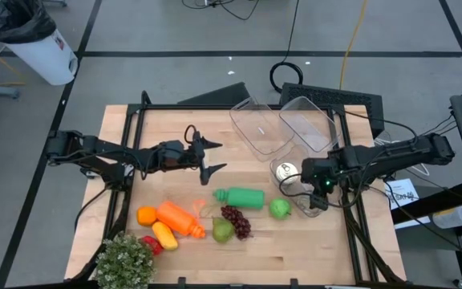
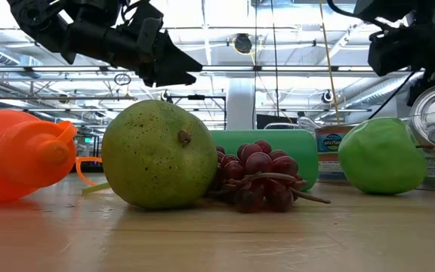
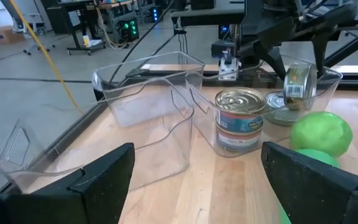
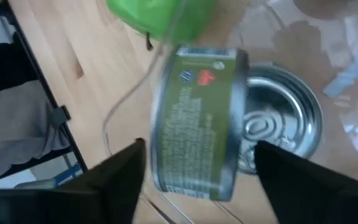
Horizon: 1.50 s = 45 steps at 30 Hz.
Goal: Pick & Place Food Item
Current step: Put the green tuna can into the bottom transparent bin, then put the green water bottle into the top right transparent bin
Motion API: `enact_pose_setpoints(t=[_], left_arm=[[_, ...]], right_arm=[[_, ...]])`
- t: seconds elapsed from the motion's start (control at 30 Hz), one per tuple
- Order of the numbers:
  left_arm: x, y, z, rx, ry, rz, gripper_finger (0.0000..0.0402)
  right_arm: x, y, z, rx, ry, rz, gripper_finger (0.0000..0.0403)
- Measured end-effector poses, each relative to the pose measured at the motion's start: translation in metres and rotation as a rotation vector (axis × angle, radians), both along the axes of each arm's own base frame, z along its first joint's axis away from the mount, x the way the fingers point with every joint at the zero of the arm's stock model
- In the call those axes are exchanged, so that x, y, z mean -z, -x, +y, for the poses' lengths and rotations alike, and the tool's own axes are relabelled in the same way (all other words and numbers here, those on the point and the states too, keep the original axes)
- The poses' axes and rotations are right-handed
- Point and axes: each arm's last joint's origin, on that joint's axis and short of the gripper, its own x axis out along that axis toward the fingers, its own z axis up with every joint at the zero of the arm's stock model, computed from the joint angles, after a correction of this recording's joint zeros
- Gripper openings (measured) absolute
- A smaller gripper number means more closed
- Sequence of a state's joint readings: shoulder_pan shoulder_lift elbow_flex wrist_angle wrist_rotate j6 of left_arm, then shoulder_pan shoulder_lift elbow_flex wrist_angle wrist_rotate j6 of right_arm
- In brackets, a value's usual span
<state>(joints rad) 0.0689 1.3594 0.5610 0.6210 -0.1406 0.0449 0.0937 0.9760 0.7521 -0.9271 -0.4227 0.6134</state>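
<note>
Your R gripper (image 4: pixel 194 180): jaws apart, green-label can (image 4: pixel 194 121) on edge between them, in clear tub (image 1: pixel 315 205). L gripper (image 1: pixel 211 156): jaws wide, empty, mid-table.

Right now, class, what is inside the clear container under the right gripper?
Four cans show inside the clear container: a stack of two, one flat can lying lid up, and a green-labelled can tipped on edge between the open right gripper fingers. The container's floor beneath them is hidden.
</note>
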Motion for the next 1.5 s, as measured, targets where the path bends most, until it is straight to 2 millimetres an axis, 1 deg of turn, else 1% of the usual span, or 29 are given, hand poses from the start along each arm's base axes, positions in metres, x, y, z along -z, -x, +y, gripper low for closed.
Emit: enact_pose_setpoints(t=[0.1,0.2,0.43,0.67,0.9,1.0,1.2,1.3,1.37,1.5], left_arm=[[0.001,0.0,0.0,0.0,0.002,0.006,0.0351],[0.001,0.0,0.0,0.0,0.004,0.009,0.0351],[0.001,0.0,0.0,-0.003,0.02,0.009,0.0351],[0.001,0.0,0.0,-0.004,0.022,0.009,0.0351],[0.002,0.0,0.0,-0.005,0.028,0.013,0.0351],[0.002,0.0,0.0,-0.005,0.029,0.014,0.0351],[0.002,0.0,0.0,-0.005,0.029,0.014,0.0351],[0.002,0.0,0.0,-0.006,0.03,0.014,0.0351],[0.003,0.001,-0.001,0.004,0.063,0.02,0.0351],[0.01,0.001,-0.009,0.084,0.131,0.085,0.0351]], right_arm=[[0.0,0.003,0.0,0.019,0.004,0.033,0.033],[0.0,0.007,-0.002,0.034,0.046,0.041,0.0343],[-0.011,0.014,-0.007,0.063,0.21,0.02,0.0329],[-0.012,0.02,-0.007,0.072,0.345,0.035,0.0316],[-0.009,0.018,-0.001,0.054,0.353,0.04,0.0314],[-0.01,0.014,0.002,0.024,0.361,-0.005,0.0314],[-0.013,0.003,0.003,-0.016,0.427,-0.15,0.0314],[-0.017,-0.004,0.003,-0.021,0.493,-0.25,0.0314],[-0.021,-0.01,0.003,-0.023,0.539,-0.331,0.0314],[-0.031,-0.023,0.004,-0.039,0.605,-0.512,0.0314]])
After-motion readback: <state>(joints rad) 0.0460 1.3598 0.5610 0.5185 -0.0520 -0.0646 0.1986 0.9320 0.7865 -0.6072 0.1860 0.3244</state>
